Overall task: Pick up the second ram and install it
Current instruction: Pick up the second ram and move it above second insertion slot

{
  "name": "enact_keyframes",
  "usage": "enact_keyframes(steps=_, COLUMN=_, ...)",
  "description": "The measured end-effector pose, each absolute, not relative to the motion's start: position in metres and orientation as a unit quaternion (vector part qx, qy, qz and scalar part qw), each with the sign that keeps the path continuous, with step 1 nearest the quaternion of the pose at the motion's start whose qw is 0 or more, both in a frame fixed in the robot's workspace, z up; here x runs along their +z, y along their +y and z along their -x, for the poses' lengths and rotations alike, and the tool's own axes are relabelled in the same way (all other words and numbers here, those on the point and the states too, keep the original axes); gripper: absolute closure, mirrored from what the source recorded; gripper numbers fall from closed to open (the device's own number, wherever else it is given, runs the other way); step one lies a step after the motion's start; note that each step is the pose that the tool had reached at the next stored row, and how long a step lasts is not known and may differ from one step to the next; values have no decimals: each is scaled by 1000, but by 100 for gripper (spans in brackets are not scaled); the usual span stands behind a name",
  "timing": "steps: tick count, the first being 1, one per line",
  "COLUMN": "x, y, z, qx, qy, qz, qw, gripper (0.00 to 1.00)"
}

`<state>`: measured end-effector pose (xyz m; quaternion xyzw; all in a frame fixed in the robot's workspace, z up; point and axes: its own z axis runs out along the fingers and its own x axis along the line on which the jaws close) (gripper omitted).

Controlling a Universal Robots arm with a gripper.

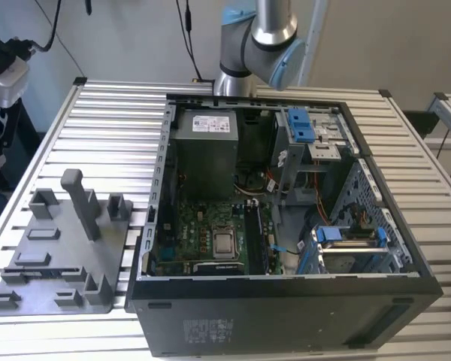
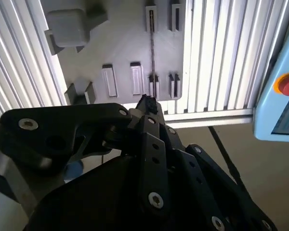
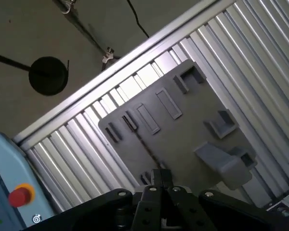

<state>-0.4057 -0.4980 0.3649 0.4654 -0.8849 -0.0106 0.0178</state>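
In the exterior view, you see the open case (image 1: 286, 284) on the slatted table (image 1: 105, 128), with the grey tray (image 1: 68, 248) at the exterior view's left. The white label (image 1: 213, 122) on the power supply is too small to read.

In the second wrist view, the gripper (image 2: 147, 102) has its fingers pressed together and holds nothing. The second ram (image 2: 152, 53) stands on edge in the tray's slots.

In the first wrist view, a blue pendant (image 3: 7, 163) sits past the table's edge.

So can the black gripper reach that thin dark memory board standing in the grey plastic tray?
Probably yes: the black gripper hangs over the thin dark memory board, standing edge-up in the grey plastic tray, uncovered.
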Motion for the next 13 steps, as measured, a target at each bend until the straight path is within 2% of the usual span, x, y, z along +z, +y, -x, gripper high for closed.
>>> enact_keyframes(steps=13, x=363, y=-498, z=406, qx=-9, qy=-829, qz=-559, qw=18, gripper=89)
